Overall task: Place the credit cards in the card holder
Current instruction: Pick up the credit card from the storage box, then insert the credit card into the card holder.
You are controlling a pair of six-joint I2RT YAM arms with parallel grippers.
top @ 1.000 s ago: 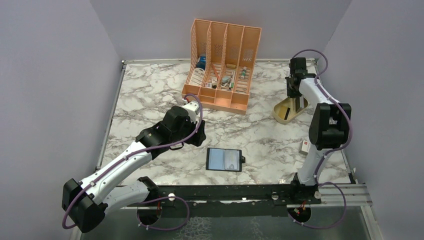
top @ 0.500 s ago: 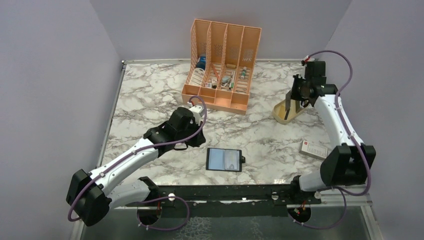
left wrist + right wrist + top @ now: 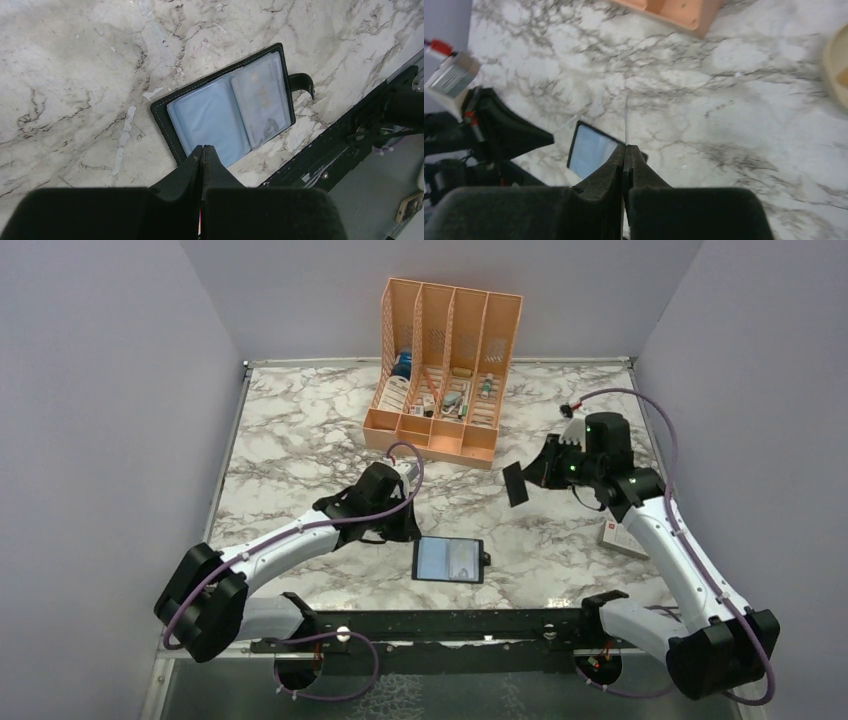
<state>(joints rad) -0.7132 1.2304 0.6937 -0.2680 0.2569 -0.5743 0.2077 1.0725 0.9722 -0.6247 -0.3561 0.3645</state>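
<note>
Black card holder (image 3: 448, 559): open, unpinned; may skid.
Right gripper (image 3: 625, 150): pinching dark card (image 3: 514, 484); may slip.
Left gripper (image 3: 201, 150): closed, empty.

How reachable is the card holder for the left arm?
Likely yes: the left gripper, shut, sits at the edge of the open card holder, nothing between them; the right gripper is well clear.
</note>
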